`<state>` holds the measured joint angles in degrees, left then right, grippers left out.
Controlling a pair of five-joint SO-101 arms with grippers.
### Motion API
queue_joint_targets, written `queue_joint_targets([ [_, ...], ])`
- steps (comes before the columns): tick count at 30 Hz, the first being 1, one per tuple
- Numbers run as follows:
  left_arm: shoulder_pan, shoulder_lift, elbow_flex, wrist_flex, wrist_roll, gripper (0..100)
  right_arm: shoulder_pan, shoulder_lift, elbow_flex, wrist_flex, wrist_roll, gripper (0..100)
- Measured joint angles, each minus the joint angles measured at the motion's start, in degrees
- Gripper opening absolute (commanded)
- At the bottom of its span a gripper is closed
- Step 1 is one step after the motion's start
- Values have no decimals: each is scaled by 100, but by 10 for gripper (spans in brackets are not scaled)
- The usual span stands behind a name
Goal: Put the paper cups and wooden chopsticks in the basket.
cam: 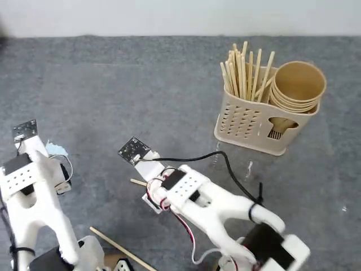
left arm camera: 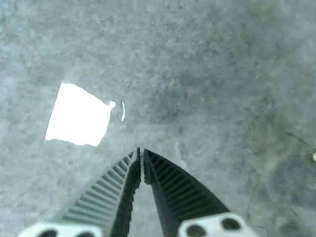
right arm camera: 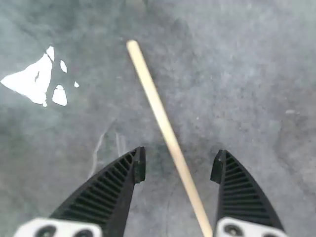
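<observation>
Your right pincer (right arm camera: 180, 165) is spread wide and has hold of nothing. It sits low over the counter (cam: 113, 84), and a loose chopstick (right arm camera: 163, 123) lies flat on the grey surface, running slantwise through the gap between the two fingertips without touching either. From the high view you can see one end of that chopstick poking out beside the arm's head, around the middle of the counter and somewhat toward the front edge.

Your left pincer (left arm camera: 141, 160) is closed tip to tip with nothing between the fingers. It is over the counter near the left edge, with a white patch (left arm camera: 79, 116) just beyond its tips.

Toward the far right corner stands the basket (cam: 248, 121). The paper cups (cam: 299, 84) are stacked in its right-hand compartment and a bundle of chopsticks (cam: 245, 70) stands upright in the other. A second chopstick (cam: 121, 248) lies flat by the front edge, between the two arm bases.
</observation>
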<state>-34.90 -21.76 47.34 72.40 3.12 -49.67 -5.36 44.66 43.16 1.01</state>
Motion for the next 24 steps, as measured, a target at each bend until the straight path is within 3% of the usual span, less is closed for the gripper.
queue_joint_targets([
  [5,0,0,44,-185,0,12,53,633,-510,-9,0,220],
  [11,0,0,246,-211,0,12,167,1064,-941,-9,0,6],
  [24,413,9,800,-545,0,12,352,1029,-1055,114,0,8],
])
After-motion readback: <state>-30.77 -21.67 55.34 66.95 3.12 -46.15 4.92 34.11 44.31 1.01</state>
